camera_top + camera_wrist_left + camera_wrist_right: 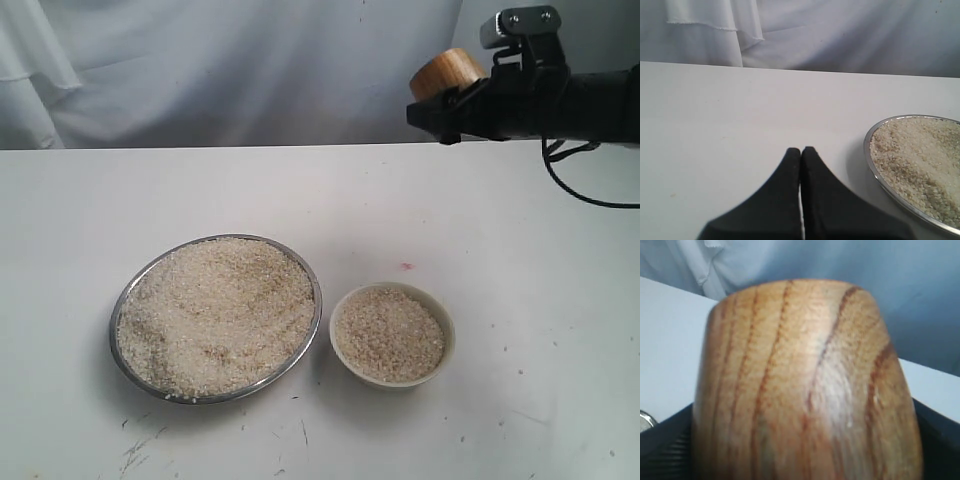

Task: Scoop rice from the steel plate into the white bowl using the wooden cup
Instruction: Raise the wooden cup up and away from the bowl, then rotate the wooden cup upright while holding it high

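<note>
Exterior view showed rice [215, 315] heaped in the plate [118, 320] and bowl [448, 335], below the right claw [445, 105] pinching a streaky wooden cup [445, 72]; the left claw [801, 151] was pressed together.

You have a wooden cup [805, 385] of glossy orange-brown, streaked with darker red-brown grain lines and showing one pale patch of sheen. It sits in the black right gripper [445, 103]. The left gripper [801, 150] is plain matte black too. Just to its side, the steel plate [867, 150] shows you a bright silver rim, and the rice [920, 155] in it is a speckled off-white to pale beige. The white bowl [447, 335] is cream-white, and its rice has the same pale grainy tone. Your worktop [300, 190] is white, flecked with small dark scuffs and one pink-red speck [406, 266] beneath the right gripper. Beyond both grippers, the cloth [250, 70] is pale blue-grey.
</note>
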